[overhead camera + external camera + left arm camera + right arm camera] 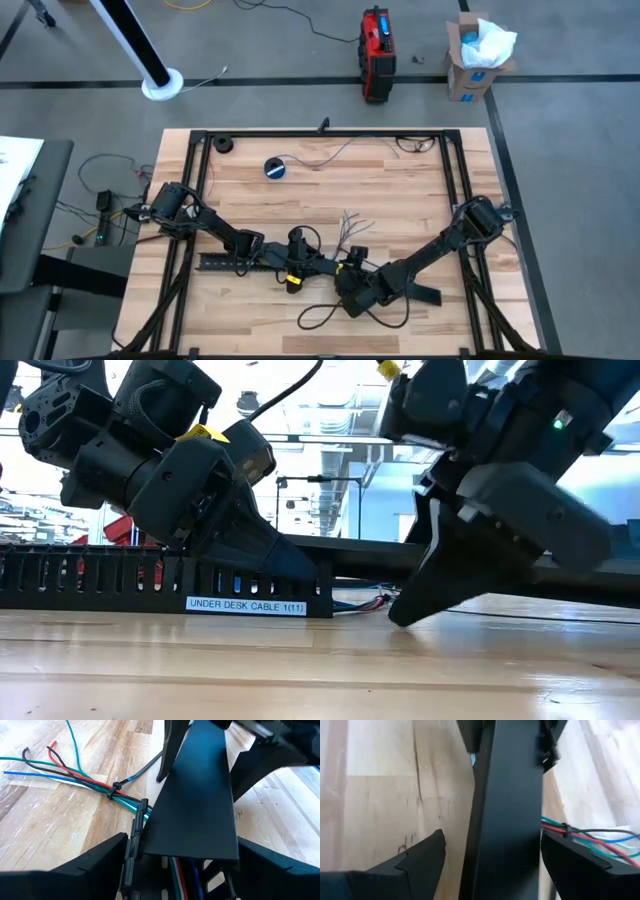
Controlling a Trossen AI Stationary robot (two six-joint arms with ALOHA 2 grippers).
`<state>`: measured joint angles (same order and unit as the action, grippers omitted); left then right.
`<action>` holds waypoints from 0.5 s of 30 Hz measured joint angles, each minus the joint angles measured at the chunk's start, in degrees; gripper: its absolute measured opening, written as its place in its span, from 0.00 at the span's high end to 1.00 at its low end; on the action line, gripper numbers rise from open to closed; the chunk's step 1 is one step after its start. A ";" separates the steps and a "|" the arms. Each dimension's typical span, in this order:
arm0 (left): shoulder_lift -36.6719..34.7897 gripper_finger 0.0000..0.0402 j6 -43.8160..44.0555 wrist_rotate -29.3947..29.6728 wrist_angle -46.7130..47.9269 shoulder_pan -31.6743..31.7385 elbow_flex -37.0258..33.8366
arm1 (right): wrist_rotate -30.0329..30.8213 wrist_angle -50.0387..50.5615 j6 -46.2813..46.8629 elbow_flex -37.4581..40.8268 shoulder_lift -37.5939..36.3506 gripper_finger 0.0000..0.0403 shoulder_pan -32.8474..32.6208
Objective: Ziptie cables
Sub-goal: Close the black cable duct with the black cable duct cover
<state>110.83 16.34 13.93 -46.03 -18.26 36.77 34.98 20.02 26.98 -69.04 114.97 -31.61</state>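
Both arms meet low over the table, near its 6 o'clock edge in the high view.

Left gripper: fingers spread wide, straddling the end of a flat black strip; the strip and duct end held between them.

Right gripper: fingers likewise apart either side of the same strip, apparently not clamping; the view is poor.

Cables: red, green, blue, black and white wires bundled by a black ziptie, lying on the wood at 12 o'clock from the grippers in the high view, one end running under the strip.

Slotted black cable duct, labelled "UNDER DESK CABLE", lies at 9 o'clock of the grippers
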 joint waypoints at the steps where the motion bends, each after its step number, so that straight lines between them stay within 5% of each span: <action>1: 0.00 0.26 0.00 -0.01 -0.04 0.00 0.00 | 0.31 0.25 0.01 0.00 -0.35 0.23 -0.11; 10: 0.00 0.26 0.70 -0.02 -0.10 -0.01 0.00 | 0.29 1.55 0.76 0.50 -4.85 0.24 0.79; 15: 0.00 0.26 1.76 -0.03 -0.12 -0.02 0.00 | -10.36 -12.79 0.66 7.90 -11.09 0.24 2.83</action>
<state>110.83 18.10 13.90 -46.14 -18.28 36.77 24.61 7.22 27.64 -61.14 103.88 -28.79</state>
